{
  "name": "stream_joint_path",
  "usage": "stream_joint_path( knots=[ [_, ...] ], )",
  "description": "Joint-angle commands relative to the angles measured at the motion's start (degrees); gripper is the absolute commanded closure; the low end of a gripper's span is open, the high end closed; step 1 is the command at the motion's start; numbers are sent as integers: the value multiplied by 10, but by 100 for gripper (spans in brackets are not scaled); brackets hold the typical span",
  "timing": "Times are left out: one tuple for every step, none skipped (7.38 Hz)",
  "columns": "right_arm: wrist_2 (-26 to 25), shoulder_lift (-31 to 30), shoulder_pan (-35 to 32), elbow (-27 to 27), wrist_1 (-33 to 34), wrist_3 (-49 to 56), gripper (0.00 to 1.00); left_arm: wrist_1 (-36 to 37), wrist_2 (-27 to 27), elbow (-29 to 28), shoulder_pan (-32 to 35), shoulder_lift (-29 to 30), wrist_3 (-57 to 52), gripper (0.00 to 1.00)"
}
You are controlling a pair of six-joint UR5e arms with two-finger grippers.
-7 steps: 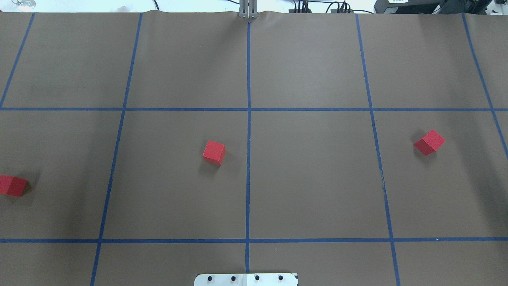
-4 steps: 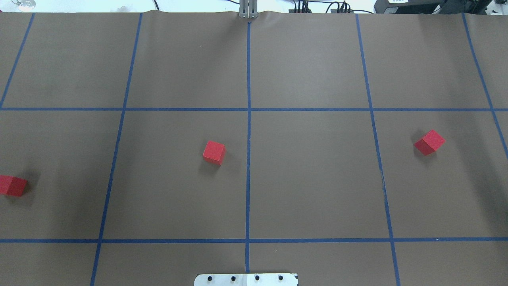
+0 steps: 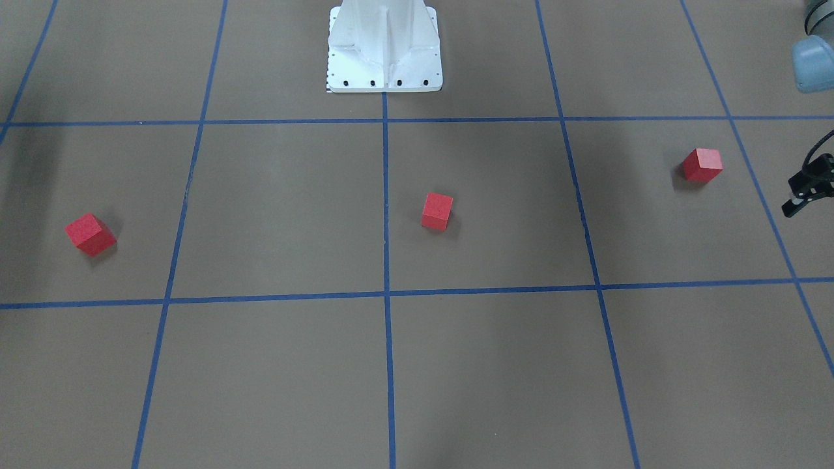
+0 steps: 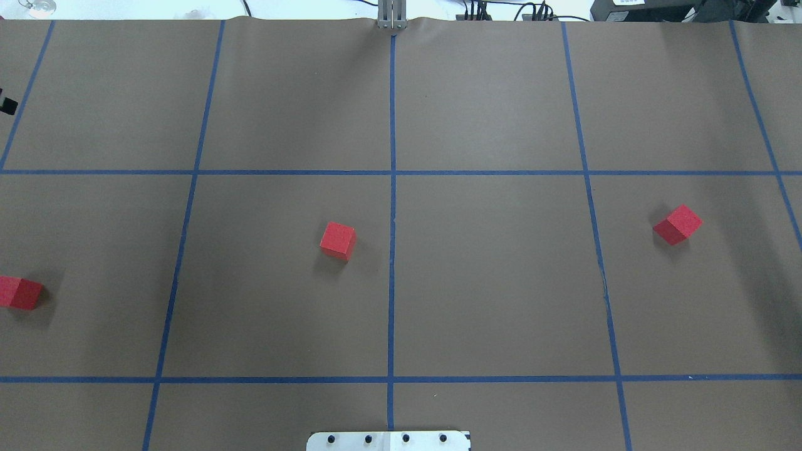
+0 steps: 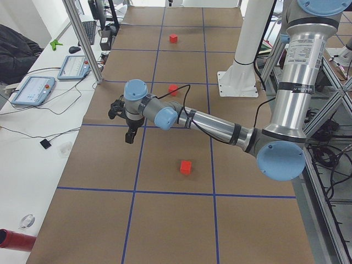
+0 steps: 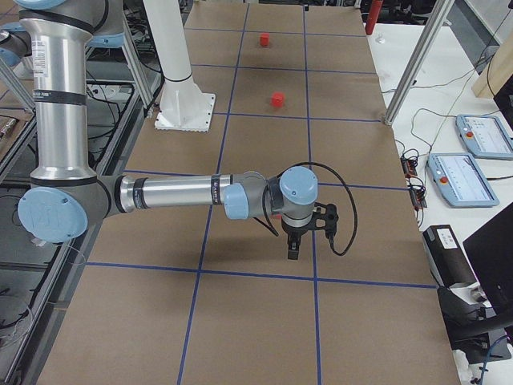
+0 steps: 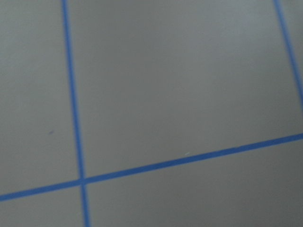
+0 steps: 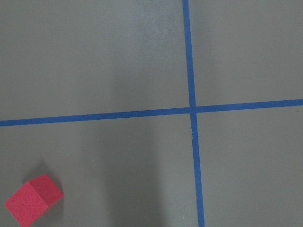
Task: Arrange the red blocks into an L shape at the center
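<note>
Three red blocks lie far apart on the brown gridded mat. One block (image 4: 338,240) sits just left of the centre line. One block (image 4: 20,293) is at the far left edge, and one (image 4: 677,224) is at the right. My left gripper (image 3: 796,205) hangs above the mat beyond the left block (image 3: 702,164); only part of it shows, and it is open. My right gripper (image 6: 292,250) shows only in the exterior right view, and it is open. The right wrist view shows one block (image 8: 34,199) at its lower left.
The white robot base plate (image 4: 388,440) sits at the near middle edge. Blue tape lines (image 4: 392,250) divide the mat into squares. Tablets (image 6: 469,176) and cables lie on side benches, and an aluminium frame post (image 5: 82,38) stands by the mat's edge.
A small black part of my left gripper has come into the overhead view at its left edge. The three blocks have not moved.
</note>
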State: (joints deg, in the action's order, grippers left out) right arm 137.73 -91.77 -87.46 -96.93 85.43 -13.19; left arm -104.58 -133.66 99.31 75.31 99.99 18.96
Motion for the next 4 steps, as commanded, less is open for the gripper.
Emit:
stream_joint_path(
  knots=[
    [0, 2, 0, -2, 0, 0, 1, -1, 1, 11, -70, 47, 77, 0],
    [0, 2, 0, -3, 0, 0, 1, -2, 2, 14, -105, 76, 142, 0],
    [1, 2, 0, -3, 0, -1, 1, -3, 15, 28, -151, 108, 224, 0],
    [1, 2, 0, -3, 0, -1, 1, -3, 82, 53, -206, 133, 293, 0]
  ],
)
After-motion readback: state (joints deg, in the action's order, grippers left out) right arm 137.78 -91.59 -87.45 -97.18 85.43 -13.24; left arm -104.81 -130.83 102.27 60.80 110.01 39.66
